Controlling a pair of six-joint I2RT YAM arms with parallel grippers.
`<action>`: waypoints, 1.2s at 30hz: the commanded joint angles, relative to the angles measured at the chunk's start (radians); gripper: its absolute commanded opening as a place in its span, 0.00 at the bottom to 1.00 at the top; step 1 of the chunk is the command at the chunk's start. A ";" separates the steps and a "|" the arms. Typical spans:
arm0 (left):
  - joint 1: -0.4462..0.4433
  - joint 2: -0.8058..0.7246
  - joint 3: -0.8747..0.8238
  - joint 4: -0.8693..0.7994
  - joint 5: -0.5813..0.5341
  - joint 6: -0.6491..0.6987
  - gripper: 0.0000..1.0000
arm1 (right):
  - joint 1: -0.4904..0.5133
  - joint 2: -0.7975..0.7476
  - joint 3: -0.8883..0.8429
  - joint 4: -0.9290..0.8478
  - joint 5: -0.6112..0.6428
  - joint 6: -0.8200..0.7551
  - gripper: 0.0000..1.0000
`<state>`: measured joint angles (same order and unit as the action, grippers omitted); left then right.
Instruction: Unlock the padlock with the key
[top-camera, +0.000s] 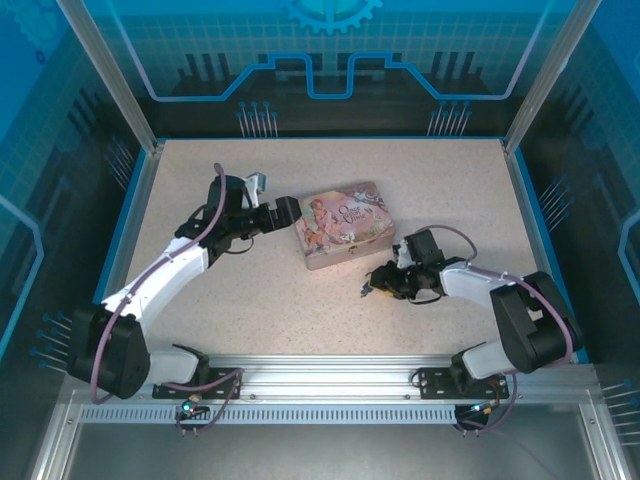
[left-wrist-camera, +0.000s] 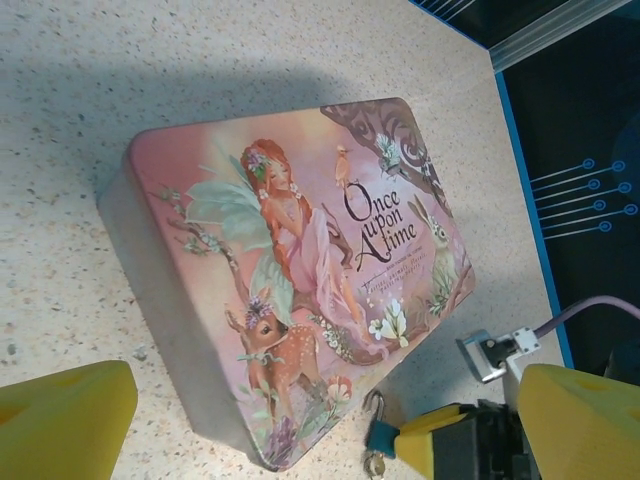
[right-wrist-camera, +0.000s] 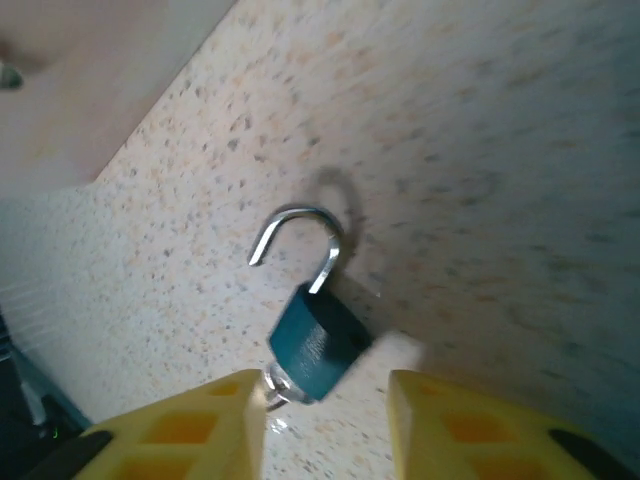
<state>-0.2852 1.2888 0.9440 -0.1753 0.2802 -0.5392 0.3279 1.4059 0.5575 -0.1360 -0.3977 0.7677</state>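
Note:
The padlock (right-wrist-camera: 318, 345) is a small teal body with its silver shackle (right-wrist-camera: 300, 235) sprung open at one end. It is a little blurred, just over the speckled table. A silvery key (right-wrist-camera: 275, 385) sticks out of its bottom end, against my right gripper's left finger. My right gripper (right-wrist-camera: 325, 400) is open, its yellow fingers apart on either side of the padlock, with a gap on the right. From above, the right gripper (top-camera: 378, 285) and padlock (top-camera: 368, 290) sit just in front of the tin. The left wrist view shows the padlock (left-wrist-camera: 380, 435) by the tin's corner. My left gripper (top-camera: 285, 212) is open at the tin's left end.
A pink illustrated tin (top-camera: 342, 224) lies shut in the middle of the table, also large in the left wrist view (left-wrist-camera: 290, 260). The table (top-camera: 250, 290) is walled by blue rails and glass panels. Free surface lies in front and to the far side.

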 joint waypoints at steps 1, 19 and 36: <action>0.030 -0.079 -0.002 -0.049 -0.027 0.045 0.99 | -0.051 -0.127 0.047 -0.149 0.101 -0.077 0.45; 0.175 -0.241 -0.511 0.492 -0.561 0.361 0.99 | -0.302 -0.415 -0.070 0.188 0.567 -0.532 1.00; 0.229 0.126 -0.576 0.982 -0.306 0.613 0.99 | -0.299 0.085 -0.203 1.021 0.499 -0.718 1.00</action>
<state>-0.0761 1.3800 0.3958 0.6346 -0.1287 -0.0044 0.0364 1.4448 0.3634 0.7311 0.1532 0.0998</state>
